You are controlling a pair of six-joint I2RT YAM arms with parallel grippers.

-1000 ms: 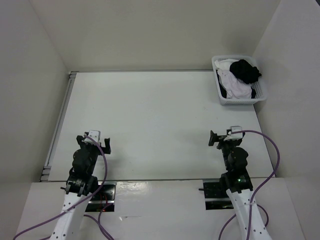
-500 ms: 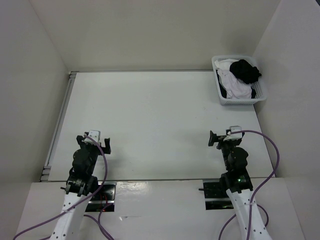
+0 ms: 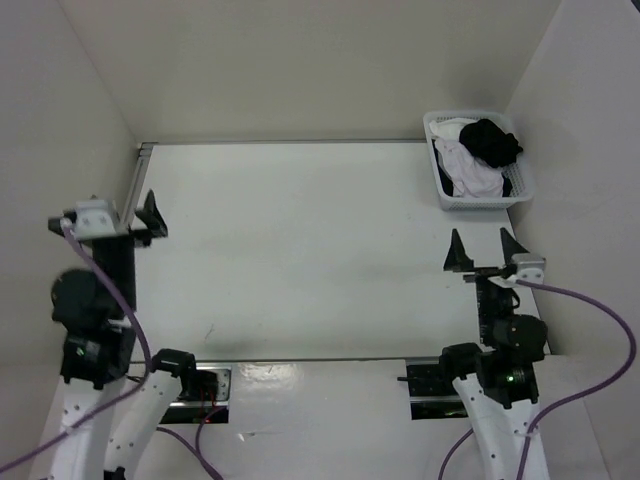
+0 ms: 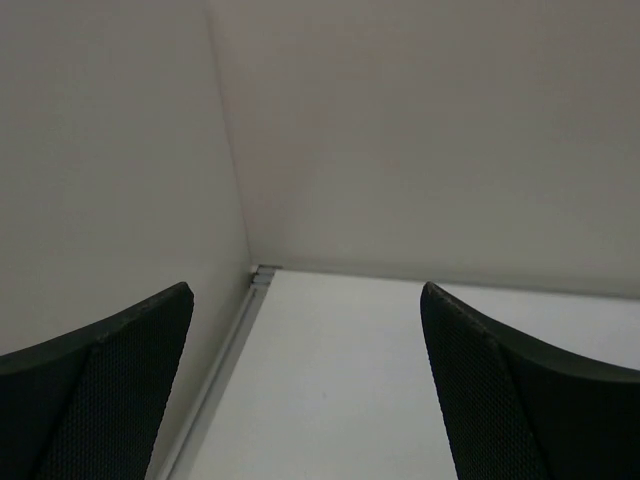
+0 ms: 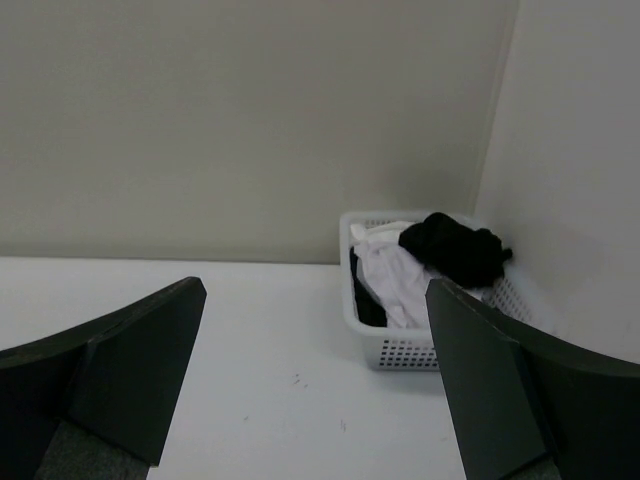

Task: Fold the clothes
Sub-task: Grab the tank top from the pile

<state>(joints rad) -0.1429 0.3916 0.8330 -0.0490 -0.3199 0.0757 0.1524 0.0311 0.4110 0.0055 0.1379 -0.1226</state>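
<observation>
Clothes (image 3: 468,172): one white garment, bunched inside the white lattice basket (image 3: 478,204), not on the open surface (image 3: 300,250). A black garment (image 3: 491,140) lies on top of it, toward the far side.

Basket sits well ahead of the right tool (image 3: 483,245) and slightly to its right, in the far corner where the walls meet (the right wrist view shows it right of centre, partly behind the right finger).

Right tool: jaws wide, nothing between them, raised above the surface.

Left tool (image 3: 122,222): jaws wide too, holding nothing, raised beside the left wall. Its wrist view faces the far left corner, where a metal rail (image 4: 232,345) runs along the surface edge.

Clothes well apart from the left tool, far off to its right. Neither tool touches fabric or basket.
</observation>
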